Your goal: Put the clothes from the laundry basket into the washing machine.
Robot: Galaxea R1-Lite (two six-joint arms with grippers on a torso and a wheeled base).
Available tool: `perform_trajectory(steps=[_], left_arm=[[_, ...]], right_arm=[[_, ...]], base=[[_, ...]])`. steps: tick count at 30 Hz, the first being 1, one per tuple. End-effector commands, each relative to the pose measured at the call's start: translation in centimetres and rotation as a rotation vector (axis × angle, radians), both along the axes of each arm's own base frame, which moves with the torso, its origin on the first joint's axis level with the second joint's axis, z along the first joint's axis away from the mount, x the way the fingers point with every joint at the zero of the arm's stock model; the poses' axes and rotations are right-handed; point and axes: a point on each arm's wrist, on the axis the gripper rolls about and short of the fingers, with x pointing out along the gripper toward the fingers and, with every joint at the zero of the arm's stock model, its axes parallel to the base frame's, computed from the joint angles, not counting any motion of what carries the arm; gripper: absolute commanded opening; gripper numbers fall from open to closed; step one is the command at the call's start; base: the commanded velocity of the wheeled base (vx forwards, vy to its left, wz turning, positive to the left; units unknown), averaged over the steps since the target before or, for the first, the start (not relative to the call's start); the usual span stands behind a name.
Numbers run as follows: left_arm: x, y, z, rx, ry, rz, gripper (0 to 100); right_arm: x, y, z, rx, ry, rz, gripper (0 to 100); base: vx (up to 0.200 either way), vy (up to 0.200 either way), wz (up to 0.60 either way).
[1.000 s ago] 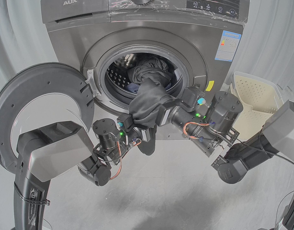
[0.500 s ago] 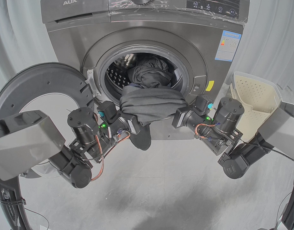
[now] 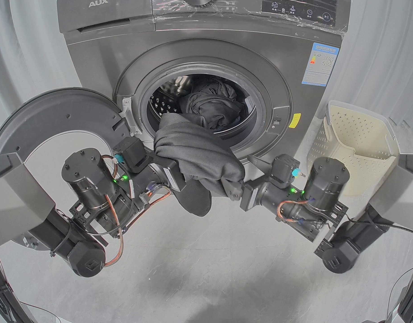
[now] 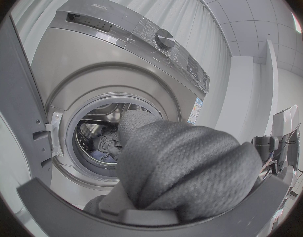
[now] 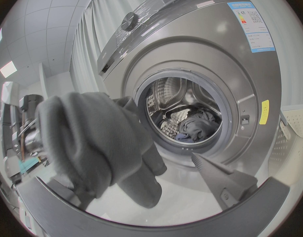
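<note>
A dark grey garment [image 3: 193, 153] runs from the lip of the washing machine's drum opening [image 3: 202, 108] down over my left gripper [image 3: 187, 176], which is shut on it below the opening. In the left wrist view the bunched garment [image 4: 184, 162] covers the gripper [image 4: 148, 211]. My right gripper [image 3: 247, 178] stands open, lower and to the right. One bare finger [image 5: 220, 178] shows, and the garment's end [image 5: 92, 139] hangs beside it. Dark clothes [image 3: 211, 102] lie inside the drum.
The round door [image 3: 58, 117] stands swung open to the left, behind my left arm. A cream laundry basket [image 3: 359, 144] sits right of the washing machine [image 3: 193, 50], its visible inside bare. Grey floor lies open in front.
The garment was stretched between both grippers half a second ago. The right gripper has since dropped lower and opened. The left arm has swung left, and the garment now slopes down from it.
</note>
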Motion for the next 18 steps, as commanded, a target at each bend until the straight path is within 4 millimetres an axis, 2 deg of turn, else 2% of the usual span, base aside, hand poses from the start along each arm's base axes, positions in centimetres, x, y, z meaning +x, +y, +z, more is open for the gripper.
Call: perform_trajectory(steps=[1,2,3,6,9,12,15,18], left_arm=[[-1.8,1.2,0.6,0.005,0.003,0.003,0],[-2.1,1.4,0.8,0.003,-0.002,0.005,0],[-2.2,1.5,0.8,0.003,-0.002,0.005,0],[-2.4,1.6,0.8,0.000,0.004,0.003,0],[-2.3,1.5,0.5,0.012,0.013,0.006,0],[-2.3,1.4,-1.0,0.053,0.053,0.014,0],[-2.5,0.9,-2.0,0.076,0.082,0.002,0],[-2.5,0.7,-2.7,0.095,0.101,-0.006,0]], right_arm=[[-6.3,-4.7,0.9,-0.077,0.039,0.108,100],[-7.8,-5.8,0.8,-0.088,0.053,0.128,100],[-8.4,-6.3,0.7,-0.092,0.062,0.130,100],[-8.7,-6.6,0.6,-0.092,0.072,0.131,100],[-8.2,-6.8,0.1,-0.102,0.092,0.102,100],[-6.3,-7.5,-2.0,-0.139,0.143,0.039,100],[-5.9,-7.7,-2.0,-0.126,0.120,0.021,100],[-5.7,-8.1,-2.1,-0.126,0.123,0.007,100]], base=[[0.000,0.000,0.00],[0.000,0.000,0.00],[0.000,0.000,0.00],[0.000,0.000,0.00],[0.000,0.000,0.00],[0.000,0.000,0.00],[0.000,0.000,0.00],[0.200,0.000,0.00]])
